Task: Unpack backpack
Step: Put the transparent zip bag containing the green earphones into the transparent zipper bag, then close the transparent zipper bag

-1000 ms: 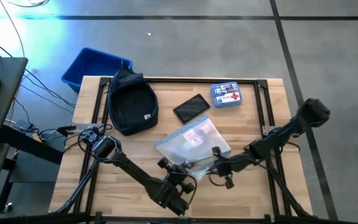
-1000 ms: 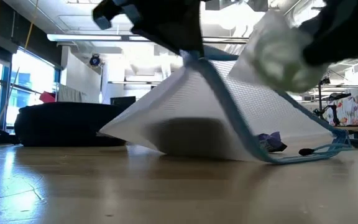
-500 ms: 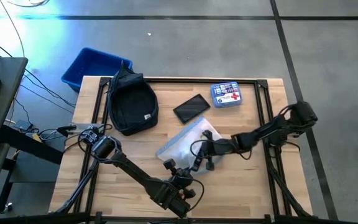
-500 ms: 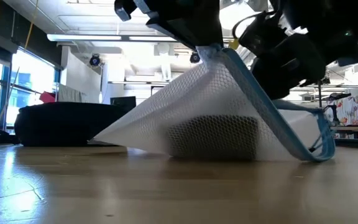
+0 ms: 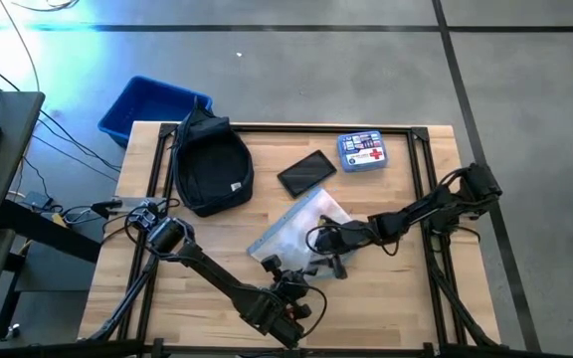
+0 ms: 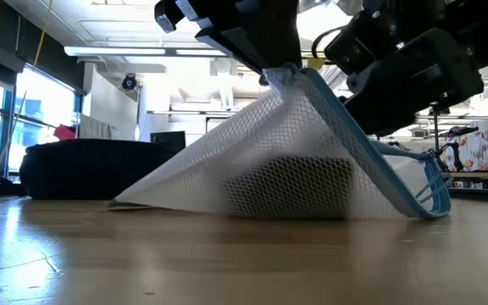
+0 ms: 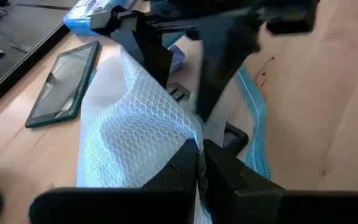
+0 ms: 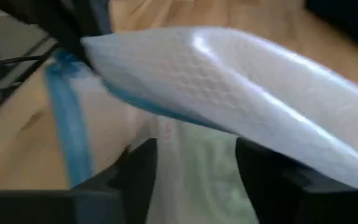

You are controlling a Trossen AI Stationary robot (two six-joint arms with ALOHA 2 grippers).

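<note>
A white mesh pouch with blue trim [image 5: 294, 227] lies mid-table, one edge lifted like a tent [image 6: 286, 152]. My left gripper [image 5: 272, 267] is shut on that edge. My right gripper [image 5: 324, 244] stands open at the pouch's mouth, under the lifted layer. Its fingers [image 8: 138, 177] flank a pale green thing [image 8: 197, 168] inside. I cannot tell whether they touch it. The dark navy backpack [image 5: 212, 164] lies flat at the far left, with no gripper on it. My left gripper pinches the pouch's blue-trimmed edge [image 7: 194, 134] between its two shut fingers, coming from the table's near side and slanting down. That edge is held up as the peak of a tent [image 6: 285, 74]. The pouch's lower part [image 6: 185, 202] rests on the table.
A black flat case [image 5: 306, 172] and a blue first-aid box [image 5: 363, 151] lie beyond the pouch. A bright blue bin [image 5: 147, 107] stands off the far left corner. There is bare wood along the near edge [image 5: 386, 308].
My right gripper has gone from the near side of the pouch toward the table's left and far edge, to the pouch's mouth, and has opened. The pouch's lifted layer now stands steeper and the pouch looks narrower from above. My left gripper has kept its hold.
</note>
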